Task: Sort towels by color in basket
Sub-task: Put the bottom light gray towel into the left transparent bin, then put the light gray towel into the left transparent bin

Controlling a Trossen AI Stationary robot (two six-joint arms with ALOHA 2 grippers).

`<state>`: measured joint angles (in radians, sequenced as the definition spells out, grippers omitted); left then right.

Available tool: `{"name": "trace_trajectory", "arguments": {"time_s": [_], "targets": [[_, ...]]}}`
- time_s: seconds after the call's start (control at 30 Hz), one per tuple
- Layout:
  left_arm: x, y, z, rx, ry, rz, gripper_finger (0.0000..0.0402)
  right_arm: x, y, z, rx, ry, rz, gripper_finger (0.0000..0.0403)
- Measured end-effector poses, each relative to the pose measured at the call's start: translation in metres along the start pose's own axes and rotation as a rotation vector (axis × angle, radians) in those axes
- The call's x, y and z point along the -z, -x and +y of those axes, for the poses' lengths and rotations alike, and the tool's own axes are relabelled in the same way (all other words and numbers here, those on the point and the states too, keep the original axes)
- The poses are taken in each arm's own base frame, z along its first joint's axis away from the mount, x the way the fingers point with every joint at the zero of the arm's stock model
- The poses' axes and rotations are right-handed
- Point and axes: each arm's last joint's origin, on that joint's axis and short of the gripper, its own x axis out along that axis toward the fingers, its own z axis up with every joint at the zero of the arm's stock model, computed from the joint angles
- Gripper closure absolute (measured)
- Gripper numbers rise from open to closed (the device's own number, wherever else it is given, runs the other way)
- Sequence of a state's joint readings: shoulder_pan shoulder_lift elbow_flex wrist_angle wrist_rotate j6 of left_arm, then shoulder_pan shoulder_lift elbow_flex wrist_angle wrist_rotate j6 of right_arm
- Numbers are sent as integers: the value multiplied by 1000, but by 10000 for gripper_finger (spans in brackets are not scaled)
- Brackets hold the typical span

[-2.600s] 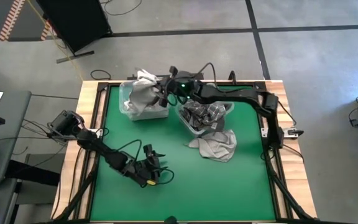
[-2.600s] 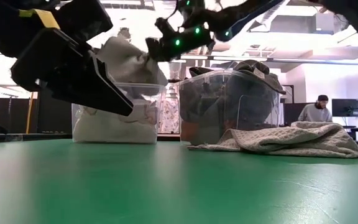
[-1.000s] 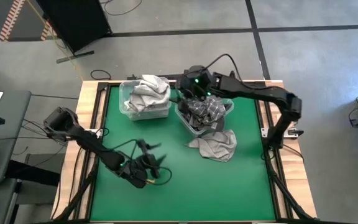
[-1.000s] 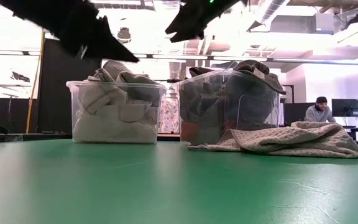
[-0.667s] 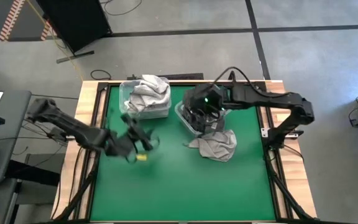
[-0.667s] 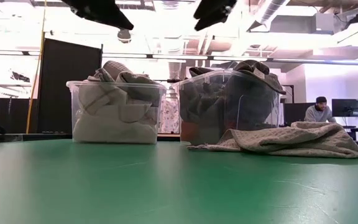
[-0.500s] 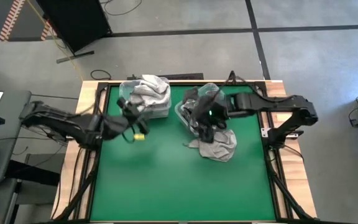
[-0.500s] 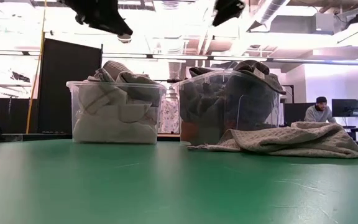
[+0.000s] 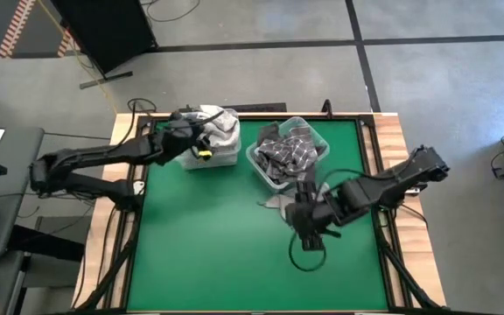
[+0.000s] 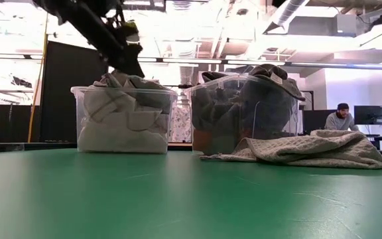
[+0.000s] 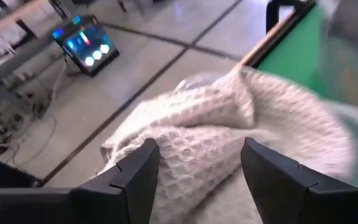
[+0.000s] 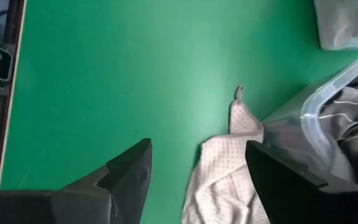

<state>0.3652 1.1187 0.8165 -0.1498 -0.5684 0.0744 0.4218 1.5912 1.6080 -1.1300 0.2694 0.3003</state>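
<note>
Fig. legend, one moment. The light towels (image 9: 210, 131) were heaped in the L clear bin (image 9: 201, 156), at the table's far side; the left gripper (image 9: 192, 133) was poised directly over the heap, w/ waffle-weave cloth (image 11: 229, 143) seen just beyond its fingertips (image 11: 143, 163) in the left wrist view. In the low view the L arm (image 10: 91, 23) was shown slanting down to the top of the pile (image 10: 128, 99); whether contact was made could not be told.

A 2nd clear bin (image 9: 315, 144), just beside the first, was filled w/ dark grey and checked towels (image 9: 285, 156). A loose light grey towel (image 9: 280, 203) was left on the green table (image 9: 199, 245) against that bin's near side, partly covered by the R arm in the high view. In the low view it was seen as a crumpled mound (image 10: 310, 149) in front of the dark bin (image 10: 244, 113).

The right gripper (image 9: 309, 229) was held above the mat, near the loose towel's edge (image 12: 219, 168); the bin wall (image 12: 309, 112) stood close behind the cloth.

Claws: L jaws were parted, nothing seen clamped between them. R jaws were spread wide, empty, touching nothing. A seated person (image 10: 340, 119) was seen in the room beyond the table.
</note>
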Motion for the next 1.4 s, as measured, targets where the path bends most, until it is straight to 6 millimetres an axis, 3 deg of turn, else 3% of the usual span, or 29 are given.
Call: {"name": "trace_trajectory", "arguments": {"time_s": [0.13, 0.37, 0.63, 0.8, 0.97, 1.4], "targets": [[12, -30, 5, 18, 22, 87, 187, 10, -1, 16, 50, -21, -4, 117], [42, -73, 7, 94, 236, 293, 187, 20, 1, 31, 109, -73, -22, 117], [73, -100, 9, 107, 303, 477, 187, 37, -21, 32, 187, -108, 33, 117], [68, -93, 12, 123, 308, 459, 187, 55, -43, 27, 243, -155, 108, 117], [47, -73, 21, 138, 331, 386, 187, 78, -63, 25, 298, -185, 182, 117], [-19, 9, 33, 254, 379, 44, 187, 121, -113, 11, 346, -263, 219, 117]]}}
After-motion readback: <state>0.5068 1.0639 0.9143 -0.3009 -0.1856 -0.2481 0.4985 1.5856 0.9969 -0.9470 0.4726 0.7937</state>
